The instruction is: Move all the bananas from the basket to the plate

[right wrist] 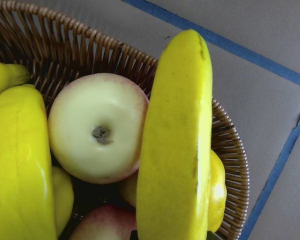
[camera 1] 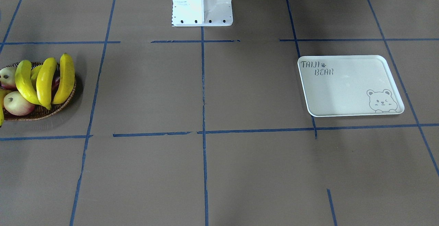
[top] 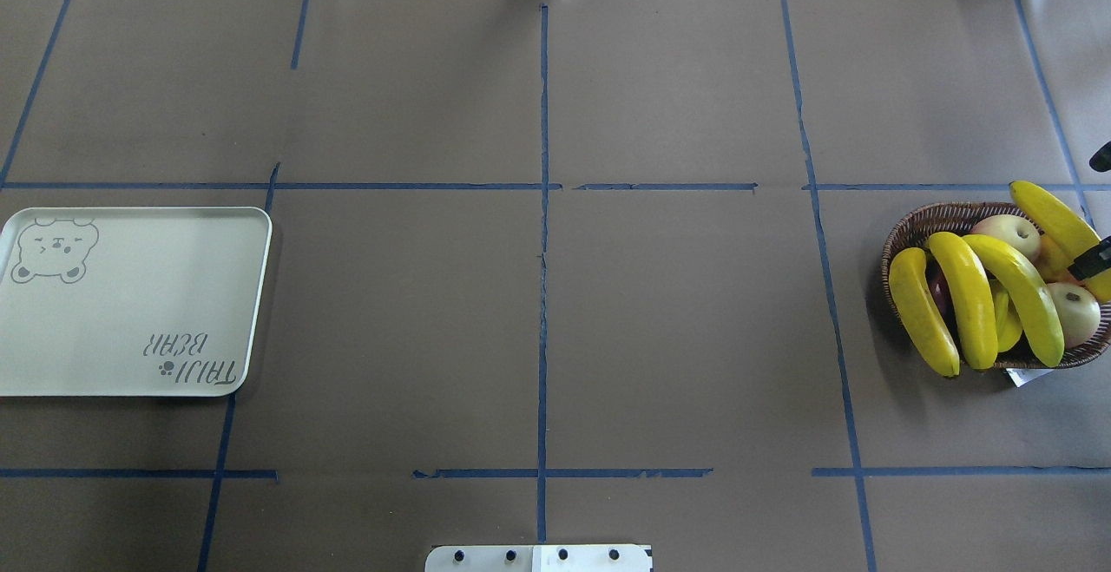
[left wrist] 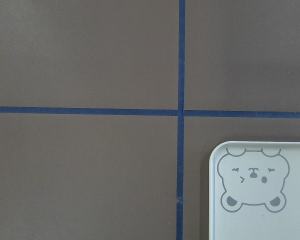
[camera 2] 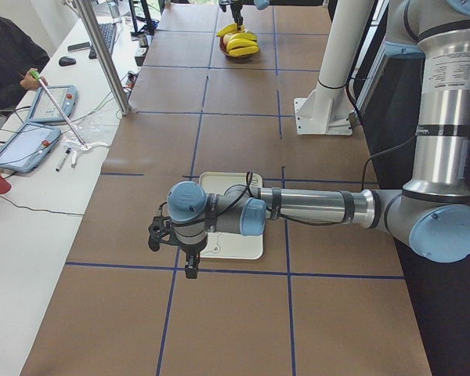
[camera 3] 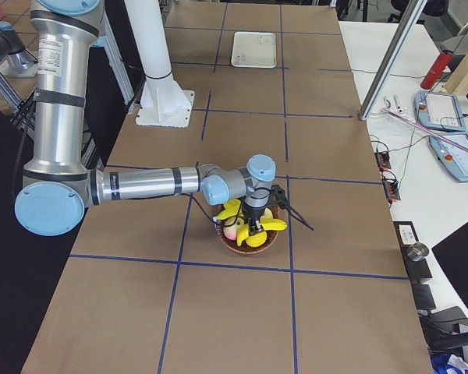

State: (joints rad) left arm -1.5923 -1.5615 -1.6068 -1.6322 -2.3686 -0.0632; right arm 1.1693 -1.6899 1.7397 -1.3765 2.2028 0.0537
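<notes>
The wicker basket [top: 903,233] stands at the table's right end in the overhead view, at the left [camera 1: 41,114] in the front-facing view. Three bananas [top: 965,299] lie side by side across it, and another banana [top: 1055,220] rests on its far rim. My right gripper [top: 1097,207] has closed on that banana [right wrist: 177,145], and two dark fingers show at the view's edge. The plate [top: 130,312] lies empty at the other end. My left gripper [camera 2: 172,247] hangs beside the plate's bear corner [left wrist: 260,200]. I cannot tell whether it is open or shut.
Pale red-blushed round fruits [top: 1007,233] and a small yellow-green fruit sit among the bananas in the basket. The white robot base [camera 1: 202,3] stands at the table's middle edge. Blue tape lines cross the brown table. An operator with tablets [camera 2: 31,133] sits at a side table.
</notes>
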